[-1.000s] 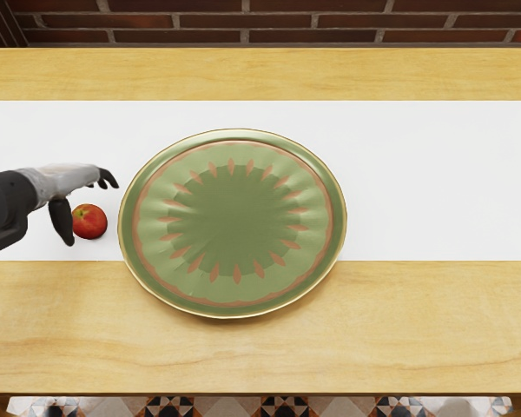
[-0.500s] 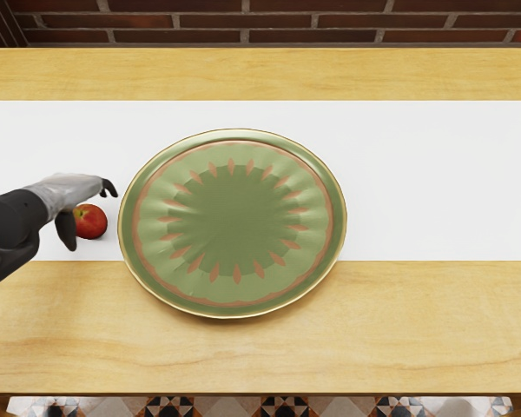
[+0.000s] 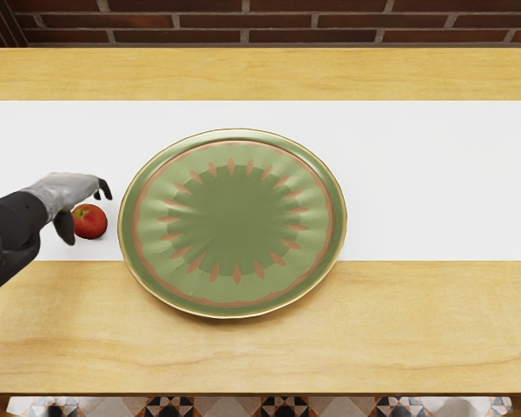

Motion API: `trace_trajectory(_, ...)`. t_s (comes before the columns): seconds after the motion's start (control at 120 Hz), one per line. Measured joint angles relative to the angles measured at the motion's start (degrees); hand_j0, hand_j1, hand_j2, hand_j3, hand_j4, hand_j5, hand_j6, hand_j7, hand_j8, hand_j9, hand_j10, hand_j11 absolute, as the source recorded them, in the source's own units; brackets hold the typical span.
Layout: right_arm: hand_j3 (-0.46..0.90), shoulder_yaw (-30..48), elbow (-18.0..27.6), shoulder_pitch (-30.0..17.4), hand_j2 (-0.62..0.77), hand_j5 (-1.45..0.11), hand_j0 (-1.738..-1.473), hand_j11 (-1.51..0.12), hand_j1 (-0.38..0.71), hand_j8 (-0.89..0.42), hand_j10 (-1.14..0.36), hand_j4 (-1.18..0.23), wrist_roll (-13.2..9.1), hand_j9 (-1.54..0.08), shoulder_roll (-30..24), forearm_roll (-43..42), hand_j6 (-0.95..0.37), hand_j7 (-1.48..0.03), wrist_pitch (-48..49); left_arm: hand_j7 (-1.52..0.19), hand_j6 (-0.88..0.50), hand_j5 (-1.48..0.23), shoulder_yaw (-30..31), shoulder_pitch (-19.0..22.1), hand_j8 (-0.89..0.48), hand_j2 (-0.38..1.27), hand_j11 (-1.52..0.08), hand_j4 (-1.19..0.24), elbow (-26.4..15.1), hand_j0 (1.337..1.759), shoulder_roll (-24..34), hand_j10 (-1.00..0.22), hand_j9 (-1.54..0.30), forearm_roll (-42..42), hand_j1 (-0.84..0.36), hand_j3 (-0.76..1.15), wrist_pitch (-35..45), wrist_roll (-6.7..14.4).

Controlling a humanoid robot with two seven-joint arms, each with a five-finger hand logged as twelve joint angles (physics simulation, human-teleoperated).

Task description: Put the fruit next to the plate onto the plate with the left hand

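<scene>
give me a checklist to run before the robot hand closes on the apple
1. apple on white runner, just left of plate: ok
2. left robot hand over apple, thumb on its left side: ok
3. fingers closed on apple: not ok, they arch clear of it
4. thumb contact with apple: cannot tell
5. plate lying flat, apple not yet on it: ok

Single head view looking down at a slant on the desk [image 3: 260,339], facing the brick wall [image 3: 260,22], sitting fairly near, framing the plate [image 3: 139,217] centrally
</scene>
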Motion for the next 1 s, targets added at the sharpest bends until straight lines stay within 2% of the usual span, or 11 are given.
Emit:
trace_trajectory(0.308, 0.00, 0.0, 0.0, 0.0, -0.01, -0.05, -1.658, -0.05, -0.31, -0.04, -0.04, -0.04, 0.0, -0.05, 0.0, 0.0, -0.04, -0.05, 0.0, -0.56, -0.44, -0.56, 1.5, 0.1, -0.44, 0.09, -0.56, -0.44, 0.0, 1.658, -0.6, -0.44, -0.56, 0.0, -0.17, 0.00, 0.7, 0.0)
trace_trajectory(0.458, 0.00, 0.0, 0.0, 0.0, -0.01, -0.05, -1.658, -0.05, -0.31, -0.04, -0.04, -0.04, 0.0, -0.05, 0.0, 0.0, -0.04, -0.05, 0.0, -0.65, -0.49, -0.64, 1.7, 0.4, -0.51, 0.12, -0.66, -0.52, 0.5, 1.658, -0.6, -0.51, -0.66, 0.2, -0.25, 0.00, 0.8, 0.0)
trace_trajectory(0.617, 0.00, 0.0, 0.0, 0.0, -0.01, -0.05, -1.658, -0.05, -0.31, -0.04, -0.04, -0.04, 0.0, -0.05, 0.0, 0.0, -0.04, -0.05, 0.0, -0.81, -0.39, -0.79, 1.9, 0.5, -0.39, 0.22, -0.81, -0.64, 0.7, 1.653, -0.6, -0.60, -0.81, 0.1, -0.32, 0.00, 0.8, 0.0)
trace_trajectory(0.708, 0.00, 0.0, 0.0, 0.0, -0.01, -0.05, -1.658, -0.05, -0.31, -0.04, -0.04, -0.04, 0.0, -0.05, 0.0, 0.0, -0.04, -0.05, 0.0, -0.89, -0.35, -0.86, 2.1, 0.3, -0.38, 0.22, -0.90, -0.61, 1.0, 1.650, -0.5, -0.65, -0.90, 0.1, -0.30, 0.00, 0.8, 0.0)
trace_trajectory(0.792, 0.00, 0.0, 0.0, 0.0, -0.01, -0.05, -1.658, -0.05, -0.31, -0.04, -0.04, -0.04, 0.0, -0.05, 0.0, 0.0, -0.04, -0.05, 0.0, -0.94, -0.35, -0.92, 2.2, -1.0, -0.38, 0.18, -0.94, -0.61, 1.1, 1.650, -0.1, -0.67, -0.94, -0.2, -0.26, 0.00, 0.7, 0.0)
trace_trajectory(0.867, 0.00, 0.0, 0.0, 0.0, -0.01, -0.05, -1.658, -0.05, -0.31, -0.04, -0.04, -0.04, 0.0, -0.05, 0.0, 0.0, -0.04, -0.05, 0.0, -0.98, -0.37, -0.96, 2.1, -3.1, -0.41, 0.24, -0.97, -0.63, 1.5, 1.650, -0.1, -0.70, -0.98, -0.6, -0.23, 0.00, 0.5, 0.0)
trace_trajectory(0.967, 0.00, 0.0, 0.0, 0.0, -0.01, -0.05, -1.658, -0.05, -0.31, -0.04, -0.04, -0.04, 0.0, -0.05, 0.0, 0.0, -0.04, -0.05, 0.0, -1.00, -0.37, -0.99, 2.2, -6.5, -0.42, 0.40, -0.99, -0.64, 1.8, 1.651, -0.6, -0.72, -1.00, -1.8, -0.26, 0.00, 0.2, 0.0)
trace_trajectory(1.0, 0.00, 0.0, 0.0, 0.0, -0.01, -0.05, -1.658, -0.05, -0.31, -0.04, -0.04, -0.04, 0.0, -0.05, 0.0, 0.0, -0.04, -0.05, 0.0, -1.01, -0.36, -1.00, 2.2, -7.6, -0.41, 0.41, -1.00, -0.63, 1.9, 1.651, -0.8, -0.71, -1.00, -2.1, -0.28, 0.00, 0.1, 0.0)
